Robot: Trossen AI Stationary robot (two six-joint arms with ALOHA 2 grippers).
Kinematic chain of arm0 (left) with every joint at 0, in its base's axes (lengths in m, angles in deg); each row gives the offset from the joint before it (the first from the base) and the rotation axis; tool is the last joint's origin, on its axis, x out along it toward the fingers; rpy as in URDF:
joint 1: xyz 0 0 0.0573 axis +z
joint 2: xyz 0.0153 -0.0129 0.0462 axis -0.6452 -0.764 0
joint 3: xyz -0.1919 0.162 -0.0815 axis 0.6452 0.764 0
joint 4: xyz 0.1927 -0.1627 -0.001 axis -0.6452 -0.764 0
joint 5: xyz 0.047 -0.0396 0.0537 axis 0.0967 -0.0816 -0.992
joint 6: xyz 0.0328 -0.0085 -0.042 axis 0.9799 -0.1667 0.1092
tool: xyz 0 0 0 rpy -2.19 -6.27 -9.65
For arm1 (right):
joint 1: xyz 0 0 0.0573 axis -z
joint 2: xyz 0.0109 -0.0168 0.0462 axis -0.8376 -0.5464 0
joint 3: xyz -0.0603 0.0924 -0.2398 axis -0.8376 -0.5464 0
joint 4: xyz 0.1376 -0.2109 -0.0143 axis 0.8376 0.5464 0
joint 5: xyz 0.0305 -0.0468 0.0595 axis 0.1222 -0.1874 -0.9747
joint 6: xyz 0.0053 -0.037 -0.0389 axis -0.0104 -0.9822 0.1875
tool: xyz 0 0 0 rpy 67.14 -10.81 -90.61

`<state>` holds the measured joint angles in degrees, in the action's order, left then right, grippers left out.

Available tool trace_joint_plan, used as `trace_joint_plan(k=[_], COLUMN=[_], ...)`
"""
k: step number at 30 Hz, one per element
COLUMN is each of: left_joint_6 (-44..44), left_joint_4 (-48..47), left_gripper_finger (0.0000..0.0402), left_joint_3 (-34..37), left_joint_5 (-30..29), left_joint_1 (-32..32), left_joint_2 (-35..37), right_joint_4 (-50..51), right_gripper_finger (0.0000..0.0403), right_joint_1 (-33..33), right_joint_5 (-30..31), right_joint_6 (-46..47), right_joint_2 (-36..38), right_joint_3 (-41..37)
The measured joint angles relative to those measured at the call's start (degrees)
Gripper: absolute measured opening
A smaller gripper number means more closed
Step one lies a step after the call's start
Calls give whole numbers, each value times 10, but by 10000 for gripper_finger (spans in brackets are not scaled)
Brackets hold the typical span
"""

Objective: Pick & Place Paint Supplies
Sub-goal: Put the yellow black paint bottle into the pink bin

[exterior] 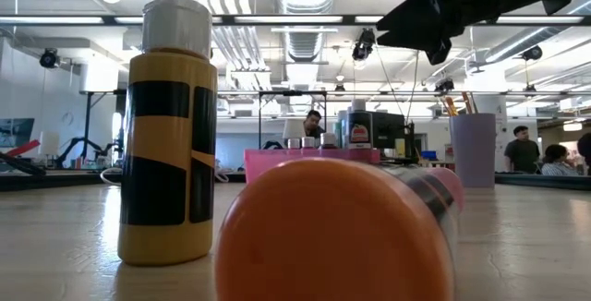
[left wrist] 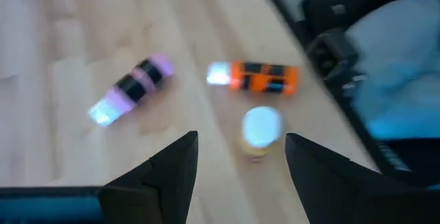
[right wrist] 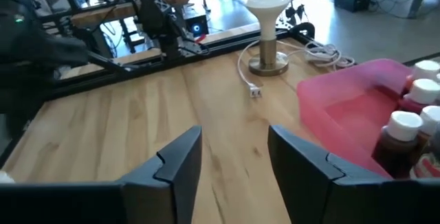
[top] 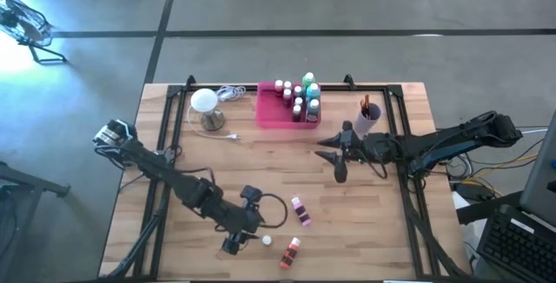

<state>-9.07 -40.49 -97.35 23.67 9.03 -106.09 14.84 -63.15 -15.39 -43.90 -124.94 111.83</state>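
A small yellow bottle with a white cap (left wrist: 260, 132) stands upright on the table near its near edge (top: 267, 240) (exterior: 170, 135). My left gripper (left wrist: 240, 162) is open and is still above and short of it (top: 236, 245), not touching. An orange bottle (left wrist: 263, 76) (top: 289, 250) and a pink bottle (left wrist: 134, 86) (top: 301, 211) lie on their sides nearby. My right gripper (right wrist: 234, 159) (top: 334, 157) is open in the air right of centre, holding nothing. Several white-capped bottles (right wrist: 411, 114) stand in the pink tray (top: 271, 114).
A white globe lamp (top: 205, 108) (right wrist: 267, 25) with its cord stands at the far left beside the tray. A purple cup with brushes (top: 368, 116) (exterior: 473, 149) stands right of the tray. Black frame rails (top: 162, 157) run along the table's sides. People sit in the room beyond.
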Motion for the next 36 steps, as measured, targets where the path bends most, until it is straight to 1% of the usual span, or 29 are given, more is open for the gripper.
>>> trace_joint_plan(k=[3, 5, 8, 12, 17, 26, 36], left_joint_6=[-5, -6, -10, -18, -20, 1, 17], left_joint_4=[1, 8, 2, 7, 15, 18, 43], left_gripper_finger=[222, 219, 216, 216, 214, 213, 213], left_joint_3=[0, 0, 0, -3, -25, -30, -29], left_joint_5=[-50, -58, -55, -32, -24, -24, -24], left_joint_1=[-12, -23, -33, -36, -36, -34, -27], left_joint_2=[-7, -20, -50, -81, -105, -116, -119], right_joint_4=[-1, -2, -6, -6, -7, -9, -15], right_gripper_finger=[167, 169, 173, 174, 162, 132, 106], right_joint_1=[-7, -11, -14, -14, -14, -14, -14], right_joint_5=[0, 0, 0, 1, 2, 2, 3], right_joint_6=[8, 9, 9, 7, 9, 6, 4], right_joint_2=[0, 0, 0, 0, 0, 0, 0], right_joint_3=[-1, -1, -1, -1, -1, -1, -1])
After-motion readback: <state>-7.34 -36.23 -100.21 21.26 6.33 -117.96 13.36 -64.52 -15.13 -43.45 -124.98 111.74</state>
